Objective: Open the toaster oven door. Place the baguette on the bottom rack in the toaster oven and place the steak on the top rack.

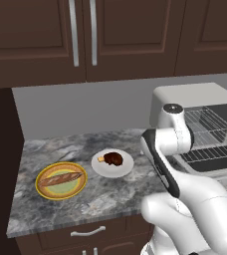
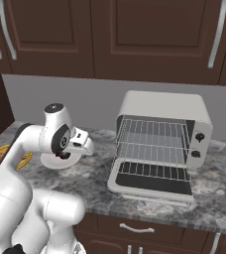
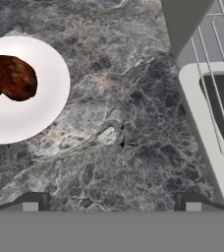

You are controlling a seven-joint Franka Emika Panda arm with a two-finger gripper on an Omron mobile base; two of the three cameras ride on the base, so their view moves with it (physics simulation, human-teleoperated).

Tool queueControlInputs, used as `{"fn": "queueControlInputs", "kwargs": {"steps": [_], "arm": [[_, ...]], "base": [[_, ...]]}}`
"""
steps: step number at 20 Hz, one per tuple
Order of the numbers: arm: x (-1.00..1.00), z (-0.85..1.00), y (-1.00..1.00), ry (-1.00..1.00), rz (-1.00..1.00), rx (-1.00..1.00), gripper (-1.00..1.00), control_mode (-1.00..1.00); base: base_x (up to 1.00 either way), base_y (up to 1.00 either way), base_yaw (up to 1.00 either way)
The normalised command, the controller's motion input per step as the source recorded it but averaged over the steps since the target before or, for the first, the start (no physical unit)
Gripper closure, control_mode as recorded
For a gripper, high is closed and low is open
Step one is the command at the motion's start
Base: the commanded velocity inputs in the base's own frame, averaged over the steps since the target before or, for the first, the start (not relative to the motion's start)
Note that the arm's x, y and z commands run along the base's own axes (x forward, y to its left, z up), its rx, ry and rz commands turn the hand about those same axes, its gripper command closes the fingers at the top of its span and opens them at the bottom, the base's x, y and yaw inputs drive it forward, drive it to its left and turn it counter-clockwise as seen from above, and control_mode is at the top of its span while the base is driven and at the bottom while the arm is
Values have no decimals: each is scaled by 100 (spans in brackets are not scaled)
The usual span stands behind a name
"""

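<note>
The toaster oven [image 2: 159, 106] stands on the counter with its door [image 2: 152, 184] folded down flat. Inside are the top rack [image 2: 152, 133] and the bottom rack [image 2: 152, 155], both bare. The steak [image 1: 113, 158] lies on a white plate [image 1: 125, 168]. Left of it, the baguette [image 1: 60, 178] lies on a yellow-rimmed green plate [image 1: 42, 189]. In the hand view my gripper [image 3: 111, 203] is open and holds nothing. It hovers over bare counter with the steak [image 3: 11, 78] to its upper left and the door [image 3: 210, 147] to its right.
Dark wooden cabinets hang above the grey marble counter [image 1: 85, 204], with a grey wall behind. A tall dark panel [image 1: 1, 164] bounds the counter's left end. Drawers sit under the front edge. My arm's wrist [image 1: 172, 132] stands between the steak's plate and the oven.
</note>
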Motion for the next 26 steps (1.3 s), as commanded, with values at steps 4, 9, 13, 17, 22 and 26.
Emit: {"fn": "queueControlInputs", "kwargs": {"steps": [4,9,13,17,22,26], "arm": [[2,1,53,0,3,0,-100,-100],[4,4,44,0,9,0,-100,-100],[4,0,49,0,9,-2,-100,-100],[3,0,49,0,3,-4,-100,-100],[9,0,24,10,0,0,-100,-100],[2,0,10,7,1,1,-100,-100]], "base": [[0,0,0],[0,0,0],[0,0,0],[0,0,0],[0,0,0],[0,0,0]]}}
